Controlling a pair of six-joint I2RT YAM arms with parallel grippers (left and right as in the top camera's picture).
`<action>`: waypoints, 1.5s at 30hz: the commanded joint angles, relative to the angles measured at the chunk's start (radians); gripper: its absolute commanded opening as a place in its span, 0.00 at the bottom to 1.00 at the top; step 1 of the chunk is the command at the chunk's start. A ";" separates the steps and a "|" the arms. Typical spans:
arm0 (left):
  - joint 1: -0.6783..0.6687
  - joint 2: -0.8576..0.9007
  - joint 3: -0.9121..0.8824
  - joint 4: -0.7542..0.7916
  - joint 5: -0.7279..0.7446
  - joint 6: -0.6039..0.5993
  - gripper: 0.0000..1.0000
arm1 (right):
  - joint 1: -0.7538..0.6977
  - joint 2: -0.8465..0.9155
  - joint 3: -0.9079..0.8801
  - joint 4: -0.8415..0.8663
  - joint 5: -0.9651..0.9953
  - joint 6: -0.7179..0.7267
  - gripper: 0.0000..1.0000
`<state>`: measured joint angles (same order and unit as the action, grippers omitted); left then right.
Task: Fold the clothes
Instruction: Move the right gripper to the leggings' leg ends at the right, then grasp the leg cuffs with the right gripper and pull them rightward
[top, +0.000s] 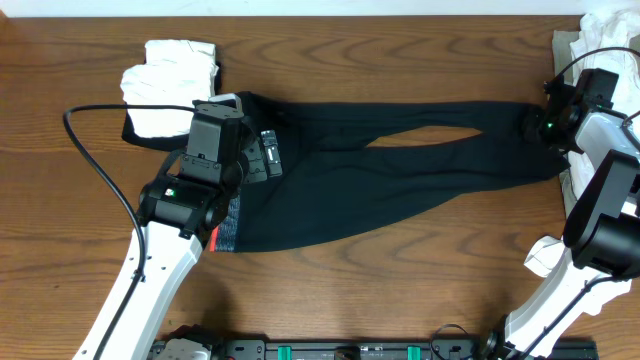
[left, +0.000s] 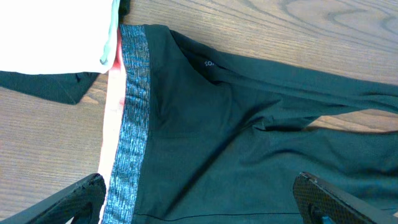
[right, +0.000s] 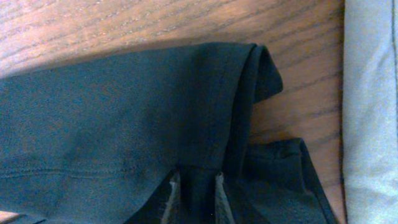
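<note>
- While the black leggings lie spread lengthwise on the counter, waistband at the left and leg ends at the right, one arm sits at each end.
- Left gripper: above the grey, red-edged waistband, jaws released wide, nothing between them.
- Right gripper: at the leg ends, jaws clenched on a raised fold of the leggings' fabric.
- White folded garment: beside the waistband, far left.
- Pale cloth: just beside the leg ends.

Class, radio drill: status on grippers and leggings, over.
Left gripper open over waistband. Right gripper pinches leg cuff. Black leggings flat, unfolded. White garment beside waistband.
</note>
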<state>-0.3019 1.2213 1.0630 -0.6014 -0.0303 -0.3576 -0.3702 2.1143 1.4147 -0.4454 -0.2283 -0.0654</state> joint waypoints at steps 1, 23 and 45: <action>0.005 -0.006 0.018 0.001 -0.015 0.017 0.98 | -0.010 0.000 0.019 0.005 -0.009 0.009 0.17; 0.005 -0.006 0.018 0.001 -0.015 0.017 0.98 | -0.026 -0.050 0.027 -0.015 -0.008 0.020 0.33; 0.004 -0.006 0.018 0.001 -0.015 0.017 0.98 | -0.026 -0.050 -0.009 0.005 -0.007 0.020 0.27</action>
<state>-0.3019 1.2213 1.0630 -0.6014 -0.0303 -0.3576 -0.3843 2.0968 1.4162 -0.4435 -0.2348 -0.0475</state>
